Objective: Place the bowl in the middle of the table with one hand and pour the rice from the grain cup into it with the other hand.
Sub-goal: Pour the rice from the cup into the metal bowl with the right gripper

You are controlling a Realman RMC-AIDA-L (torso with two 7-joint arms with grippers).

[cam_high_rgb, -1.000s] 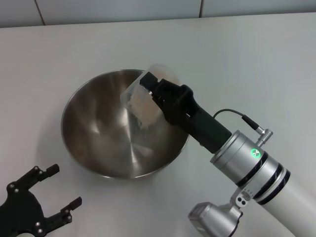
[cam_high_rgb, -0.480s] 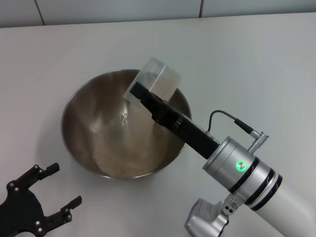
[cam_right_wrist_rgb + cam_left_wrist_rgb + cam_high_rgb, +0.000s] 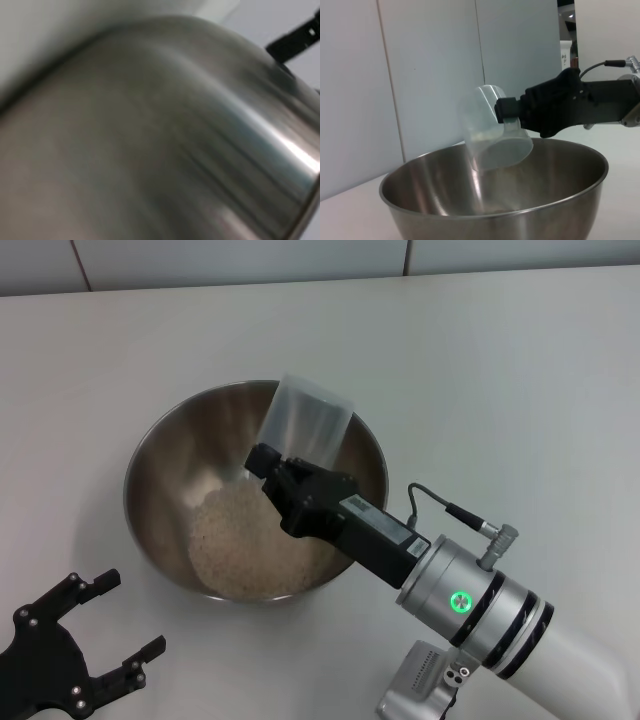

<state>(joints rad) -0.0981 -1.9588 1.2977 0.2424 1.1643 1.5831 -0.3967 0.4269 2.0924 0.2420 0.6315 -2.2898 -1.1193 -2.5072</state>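
The bowl [image 3: 255, 495] sits on the white tabletop [image 3: 500, 360] about at its middle, and the rice [image 3: 250, 540] lies as a pale heap in its bottom, toward the robot's side. Above it the right hand [image 3: 272, 462] is clamped on the grain cup [image 3: 305, 425], which is tipped well over with its mouth down toward the bowl's inside; the cup looks empty or nearly so (through the clear wall no grains can be made out), so the pour seems to be done or all but done. The left hand [image 3: 110, 625] rests low at the near left of the tabletop, fingers spread wide, holding nothing and well apart from the bowl. The cup should be light and fairly stiff now, but thin clear plastic is slippery and may flex, so a grip across its body near the rim looks soundest. The bowl is rigid, smooth steel, heavier with the rice in it; its rounded wall offers little purchase, so its thin rim is probably the place to pinch, and a nudge could make it slide.
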